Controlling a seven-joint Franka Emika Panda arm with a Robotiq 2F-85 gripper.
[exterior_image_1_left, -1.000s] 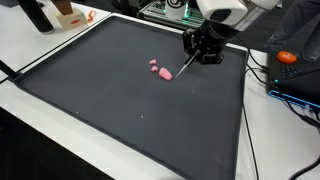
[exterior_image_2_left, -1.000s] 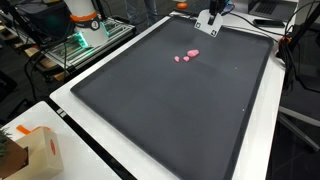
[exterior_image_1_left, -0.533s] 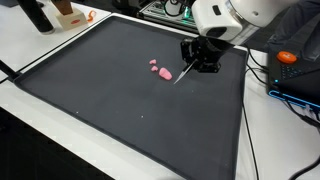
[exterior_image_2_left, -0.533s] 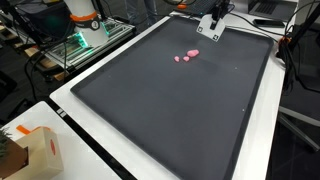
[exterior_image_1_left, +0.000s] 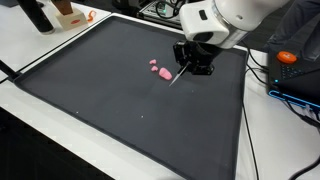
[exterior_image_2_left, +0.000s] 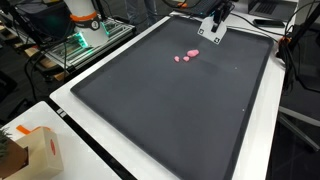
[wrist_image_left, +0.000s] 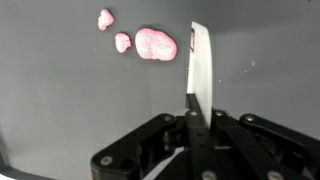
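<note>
Pincer (exterior_image_1_left: 190, 68) pressed together on the upper end of a thin white blade (exterior_image_1_left: 178, 75), nothing but that strip between the jaws. Blade slanted down and forward, likely so the free tip gets low to the black mat (exterior_image_1_left: 100, 100) while the bulky pincer body rides above. Seen from the wrist: blade (wrist_image_left: 198, 65) straight out from the pincer (wrist_image_left: 197, 112), tip just beside the largest of three pink lumps (wrist_image_left: 156, 44); touching mat or lump, cannot tell. Lumps clustered close together toward the mat's far end, in both exterior views. Mat spread across a white surface (exterior_image_1_left: 60, 135). Around it: cables (exterior_image_1_left: 262, 75), an orange object (exterior_image_1_left: 287, 57), a cardboard box (exterior_image_2_left: 35, 150).
</note>
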